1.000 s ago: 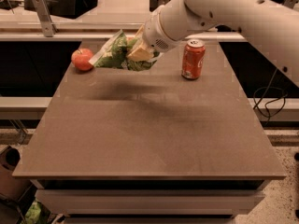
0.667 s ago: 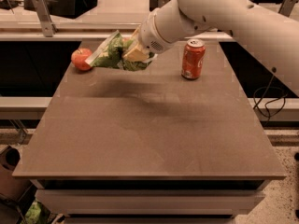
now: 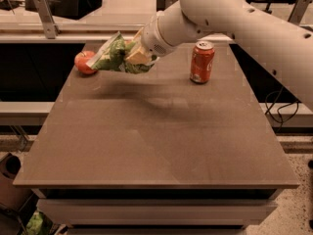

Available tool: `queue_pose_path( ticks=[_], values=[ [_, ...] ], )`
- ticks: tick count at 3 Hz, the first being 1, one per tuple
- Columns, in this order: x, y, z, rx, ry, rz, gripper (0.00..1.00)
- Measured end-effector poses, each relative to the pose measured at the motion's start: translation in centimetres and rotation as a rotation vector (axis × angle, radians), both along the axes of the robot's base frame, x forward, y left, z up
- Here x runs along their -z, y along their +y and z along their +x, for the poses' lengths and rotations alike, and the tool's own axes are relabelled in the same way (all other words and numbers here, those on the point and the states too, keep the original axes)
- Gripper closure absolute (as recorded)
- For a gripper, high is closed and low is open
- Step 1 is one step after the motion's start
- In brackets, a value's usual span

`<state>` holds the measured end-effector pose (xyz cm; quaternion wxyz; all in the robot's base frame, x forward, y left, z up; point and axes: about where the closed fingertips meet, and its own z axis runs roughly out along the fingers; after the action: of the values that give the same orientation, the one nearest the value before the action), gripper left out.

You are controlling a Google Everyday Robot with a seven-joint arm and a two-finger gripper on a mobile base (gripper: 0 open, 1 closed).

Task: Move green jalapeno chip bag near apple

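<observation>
At about 10 o'clock on the brown table [image 3: 156, 151], near its far left corner, a red-orange apple [image 3: 83, 62] is seen resting on the surface. Just beside it, at its 3 o'clock, the green jalapeno chip bag [image 3: 112, 58] is held off the table, its left end overlapping the apple's right edge in this view; whether the two touch cannot be told. The bag is crumpled and tilted, with its white edge raised toward 12 o'clock. A soft shadow [image 3: 142, 89] is cast on the tabletop at the bag's 5 o'clock. The bag's right end is clamped by the gripper [image 3: 138, 57], whose jaws are closed tight on it. From the gripper, the white arm [image 3: 234, 18] is extended up and away toward 2 o'clock. An orange-red soda can [image 3: 202, 61] is stood upright at about 1 o'clock on the table, well apart from the bag.
</observation>
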<state>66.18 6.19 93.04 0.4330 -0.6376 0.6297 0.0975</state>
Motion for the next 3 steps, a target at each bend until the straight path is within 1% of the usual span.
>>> queue_pose_path(
  ticks=[1, 2, 3],
  values=[
    [0.21, 0.5, 0.27, -0.016, -0.006, 0.001, 1.0],
    [0.27, 0.67, 0.2, -0.018, -0.005, 0.0, 0.82],
    [0.34, 0.85, 0.15, -0.021, -0.004, 0.0, 0.6]
  ],
)
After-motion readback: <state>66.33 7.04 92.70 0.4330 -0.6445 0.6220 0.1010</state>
